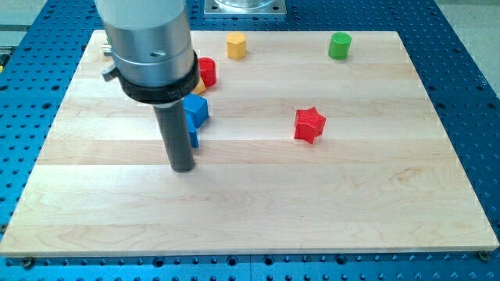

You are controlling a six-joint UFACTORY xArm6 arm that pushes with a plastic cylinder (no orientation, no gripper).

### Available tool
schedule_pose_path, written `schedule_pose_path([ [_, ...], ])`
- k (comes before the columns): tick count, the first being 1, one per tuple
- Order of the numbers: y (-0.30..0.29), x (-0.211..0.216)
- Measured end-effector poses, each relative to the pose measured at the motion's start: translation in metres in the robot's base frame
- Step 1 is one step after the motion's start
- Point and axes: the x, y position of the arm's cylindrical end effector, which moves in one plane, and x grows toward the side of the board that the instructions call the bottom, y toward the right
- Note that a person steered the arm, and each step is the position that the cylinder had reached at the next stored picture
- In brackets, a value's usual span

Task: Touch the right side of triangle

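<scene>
A single camera is looking down obliquely at the wooden board point(258, 211) from its near edge, framing it almost entirely.

A broad cylinder of brushed grey metal is making up the upper body, its surface catching pale vertical highlights. Below it a wider black collar point(154, 78) is ringing the cylinder, showing a small dark hole on the metal just above, a small metal stub at its left edge and faint pale lettering on its face. From the collar a straight dark rod point(176, 129) is running down, matte and round, ending at my tip point(182, 168).
</scene>
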Motion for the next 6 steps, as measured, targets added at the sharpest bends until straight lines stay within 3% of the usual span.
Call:
schedule_pose_path([
  [1, 0.03, 0.003],
  [2, 0.046, -0.02],
  [3, 0.043, -0.051],
  [6, 0.029, -0.05],
])
